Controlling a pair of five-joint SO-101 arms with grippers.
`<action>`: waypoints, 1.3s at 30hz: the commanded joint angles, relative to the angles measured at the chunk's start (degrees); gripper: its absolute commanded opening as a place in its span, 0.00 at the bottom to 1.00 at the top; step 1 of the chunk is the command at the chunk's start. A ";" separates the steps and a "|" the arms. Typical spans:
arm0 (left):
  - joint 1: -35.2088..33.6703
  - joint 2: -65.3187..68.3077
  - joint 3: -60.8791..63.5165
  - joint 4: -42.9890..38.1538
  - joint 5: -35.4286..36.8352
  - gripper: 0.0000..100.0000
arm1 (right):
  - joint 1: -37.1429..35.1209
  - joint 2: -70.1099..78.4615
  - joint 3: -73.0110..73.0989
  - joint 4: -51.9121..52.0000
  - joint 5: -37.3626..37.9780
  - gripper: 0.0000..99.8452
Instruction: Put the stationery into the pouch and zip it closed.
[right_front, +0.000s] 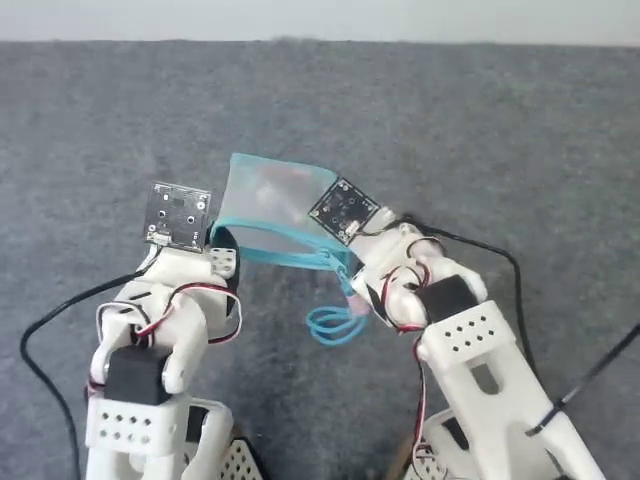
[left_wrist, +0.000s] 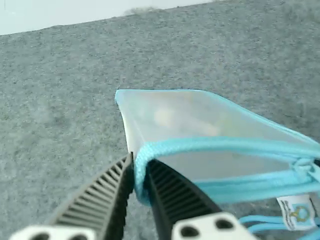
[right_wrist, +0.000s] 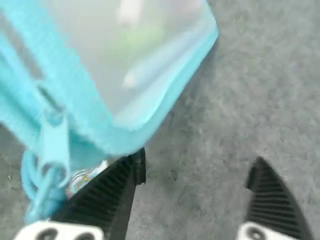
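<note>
A translucent pouch (right_front: 270, 205) with turquoise trim lies on the grey carpet between the two arms, faint shapes showing through its wall (left_wrist: 190, 117). My left gripper (left_wrist: 140, 177) is shut on the pouch's zipper-edge corner (left_wrist: 142, 155). My right gripper (right_wrist: 192, 172) is open beside the other end of the pouch (right_wrist: 135, 65), one finger (right_wrist: 112, 187) under its edge and the other finger (right_wrist: 270, 192) out over bare carpet. The zipper pull (right_wrist: 52, 142) sits at that end, and a turquoise cord loop (right_front: 335, 322) trails from it onto the carpet.
Grey carpet (right_front: 500, 130) spreads all around, with a pale wall edge (right_front: 320, 20) at the far side. Black cables (right_front: 40, 340) run beside both arm bases.
</note>
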 joint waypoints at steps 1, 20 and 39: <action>-0.44 -1.76 -1.19 -1.14 -0.70 0.01 | -0.75 -2.42 -0.35 -2.24 0.79 0.37; -0.35 -1.76 1.45 -3.87 -0.70 0.01 | -8.13 -18.51 0.18 4.88 0.70 0.37; -0.35 -1.76 1.45 -3.78 -0.62 0.01 | -14.90 -18.15 -2.46 9.27 0.88 0.37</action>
